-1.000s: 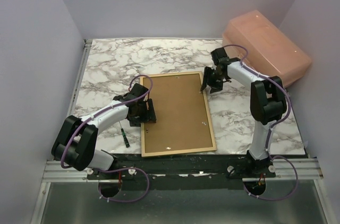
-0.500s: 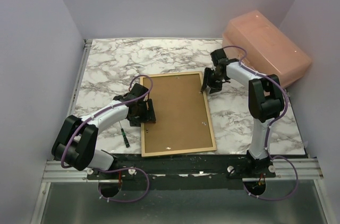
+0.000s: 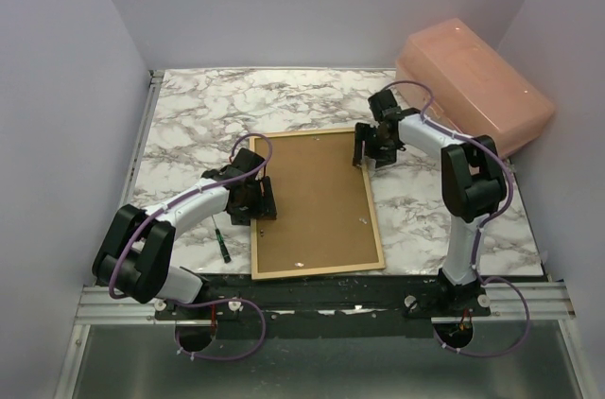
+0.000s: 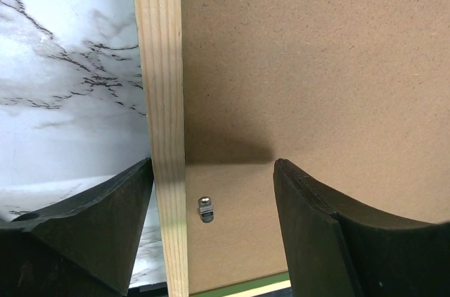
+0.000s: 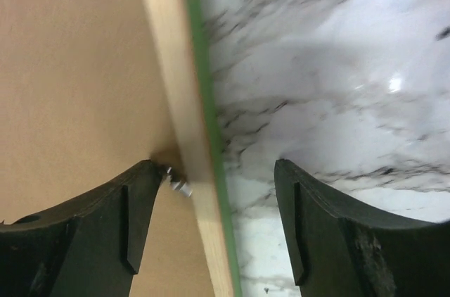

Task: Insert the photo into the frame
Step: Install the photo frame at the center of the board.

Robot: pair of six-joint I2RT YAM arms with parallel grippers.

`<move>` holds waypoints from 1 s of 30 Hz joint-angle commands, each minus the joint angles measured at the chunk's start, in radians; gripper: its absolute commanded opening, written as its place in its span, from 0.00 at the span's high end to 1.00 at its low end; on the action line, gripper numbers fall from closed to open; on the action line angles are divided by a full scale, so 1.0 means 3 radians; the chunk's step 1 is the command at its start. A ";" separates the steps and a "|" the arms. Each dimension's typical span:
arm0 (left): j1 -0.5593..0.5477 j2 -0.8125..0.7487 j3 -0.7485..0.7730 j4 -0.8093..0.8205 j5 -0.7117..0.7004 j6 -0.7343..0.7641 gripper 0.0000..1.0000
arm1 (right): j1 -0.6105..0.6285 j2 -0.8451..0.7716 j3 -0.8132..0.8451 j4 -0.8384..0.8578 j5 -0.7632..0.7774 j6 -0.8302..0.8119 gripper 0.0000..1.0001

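Observation:
The frame (image 3: 375, 215) lies face down on the marble table, pale wood rails up, with the brown backing board (image 3: 312, 199) filling it. The photo is hidden. My left gripper (image 3: 253, 202) is open and straddles the frame's left rail (image 4: 163, 100); a small metal clip (image 4: 204, 209) sits between its fingers. My right gripper (image 3: 370, 148) is open and straddles the frame's right rail (image 5: 184, 135) near the far corner, where the green front edge (image 5: 205, 100) shows. A metal clip (image 5: 177, 183) lies beside its left finger.
A pink plastic bin (image 3: 473, 82) stands at the back right. A small green-handled screwdriver (image 3: 221, 243) lies left of the frame near the front edge. Walls close in on both sides.
My right gripper has moved a little left and down at the frame's right rail. The left arm and the frame have not moved.

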 commanded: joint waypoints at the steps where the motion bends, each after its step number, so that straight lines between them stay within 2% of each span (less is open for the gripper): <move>1: -0.0040 0.0142 -0.0048 0.0149 0.0083 -0.0006 0.30 | 0.0153 -0.0076 -0.0199 -0.0366 -0.0655 -0.0085 0.22; 4: -0.0039 0.0144 -0.0041 0.0138 0.0079 -0.0001 0.30 | 0.0149 -0.0130 -0.0151 -0.0348 -0.0818 -0.0068 0.20; 8: -0.0045 0.0132 -0.0051 0.0134 0.0080 0.0000 0.30 | 0.0124 -0.0177 -0.0043 -0.0353 -0.0515 0.0020 0.20; 12: -0.0046 0.0107 -0.0068 0.0126 0.0067 0.0013 0.30 | 0.0026 -0.0188 0.0089 -0.0325 -0.0276 0.0098 0.26; 21: -0.0044 0.0143 -0.0058 0.0112 0.0055 0.0035 0.31 | -0.0051 0.0095 0.0441 -0.0386 -0.0078 0.0165 0.49; 27: -0.0046 0.0174 -0.0058 0.0124 0.0062 0.0043 0.32 | -0.0051 0.0165 0.0375 -0.0494 0.0271 0.0070 0.53; 30: -0.0046 0.0168 -0.0058 0.0126 0.0067 0.0040 0.33 | -0.0051 0.0155 0.0264 -0.0478 0.0266 -0.0005 0.53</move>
